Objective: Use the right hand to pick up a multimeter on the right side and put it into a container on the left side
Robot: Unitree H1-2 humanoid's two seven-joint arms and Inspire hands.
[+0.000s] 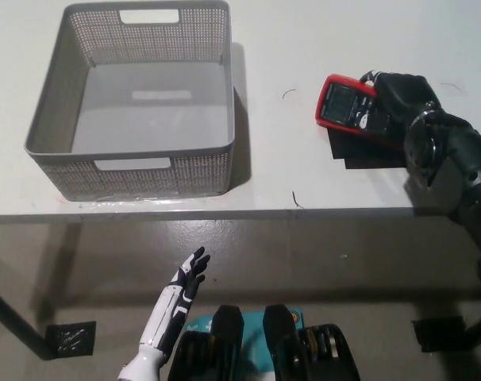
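Multimeter (pixel 343 102) within right hand (pixel 397 98) fingers (pixel 377 116), table-level.

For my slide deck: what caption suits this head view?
Black right robot hand grasps red multimeter on the white table; empty grey basket sits left.

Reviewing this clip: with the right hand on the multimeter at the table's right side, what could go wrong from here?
1. The right hand covers only the multimeter's right end; the rest sticks out unsupported, so it may tip or slip when lifted.
2. The basket has tall walls; a low carry leftward could knock the meter against its near-right wall.

The left hand rests open below the table edge, unable to help.
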